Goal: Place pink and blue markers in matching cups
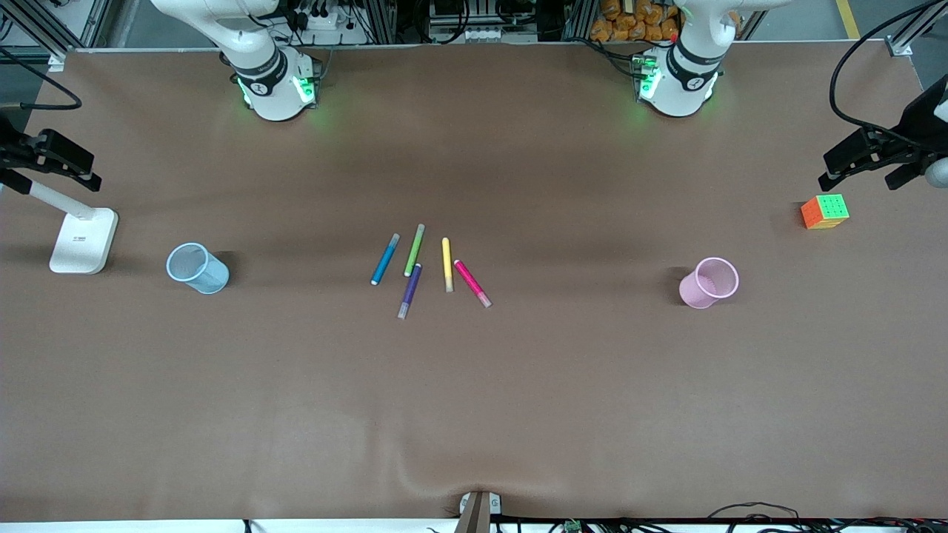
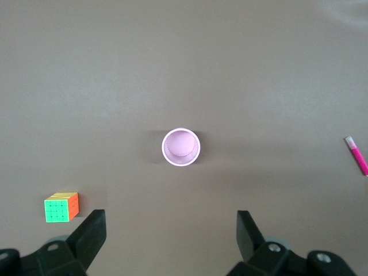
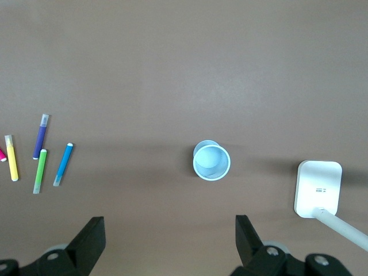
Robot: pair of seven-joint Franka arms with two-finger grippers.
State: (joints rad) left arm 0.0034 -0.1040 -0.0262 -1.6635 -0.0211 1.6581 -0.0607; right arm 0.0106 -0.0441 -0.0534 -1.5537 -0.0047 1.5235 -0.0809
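Note:
The pink marker (image 1: 472,283) and the blue marker (image 1: 384,259) lie flat among other markers at the table's middle. The pale pink mesh cup (image 1: 709,282) stands toward the left arm's end, the light blue mesh cup (image 1: 197,268) toward the right arm's end. Both hands are at the side edges of the front view. My left gripper (image 2: 171,221) is open and empty, high over the table by the pink cup (image 2: 181,147); the pink marker's tip (image 2: 357,155) shows at that view's edge. My right gripper (image 3: 170,227) is open and empty, high over the table by the blue cup (image 3: 211,160); the blue marker (image 3: 63,164) shows there too.
A green marker (image 1: 414,250), a yellow marker (image 1: 447,264) and a purple marker (image 1: 409,290) lie with the two task markers. A colourful puzzle cube (image 1: 824,211) sits near the left arm's end. A white lamp base (image 1: 84,240) stands at the right arm's end.

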